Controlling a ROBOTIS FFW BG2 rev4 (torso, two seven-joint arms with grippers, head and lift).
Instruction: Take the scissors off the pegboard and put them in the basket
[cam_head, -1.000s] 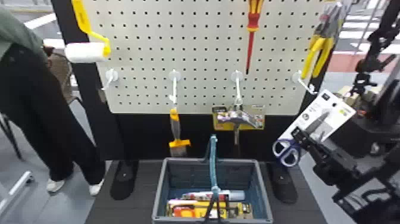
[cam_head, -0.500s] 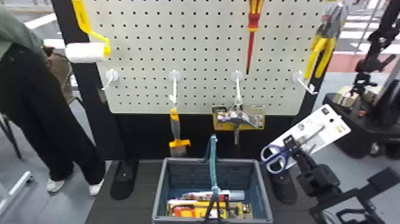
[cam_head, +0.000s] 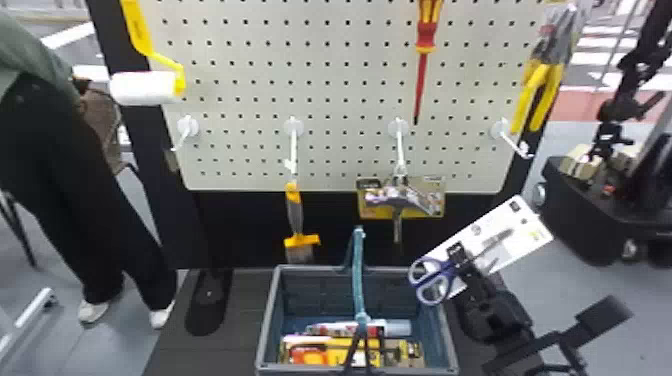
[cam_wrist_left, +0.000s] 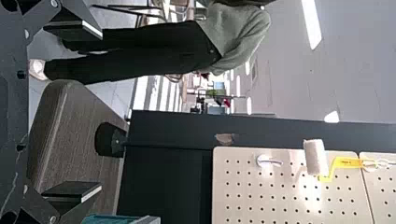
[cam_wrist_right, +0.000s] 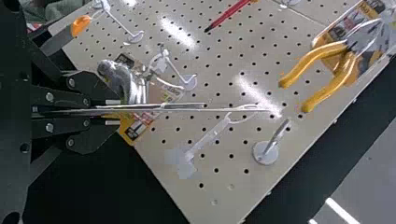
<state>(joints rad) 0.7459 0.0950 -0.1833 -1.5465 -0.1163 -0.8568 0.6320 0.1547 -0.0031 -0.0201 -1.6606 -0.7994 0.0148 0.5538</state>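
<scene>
Right end effector clamped on scissors. Head view: handles toward eight o'clock, blades toward two; basket near, eight o'clock.

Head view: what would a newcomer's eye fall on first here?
Probably the blue-handled scissors on their white card, tilted in the right gripper's fingers at the right, the handles overlapping the basket's right rim in this view. Next, likely the red screwdriver high on the pegboard, and the white paint roller with its yellow frame at the upper left.
</scene>
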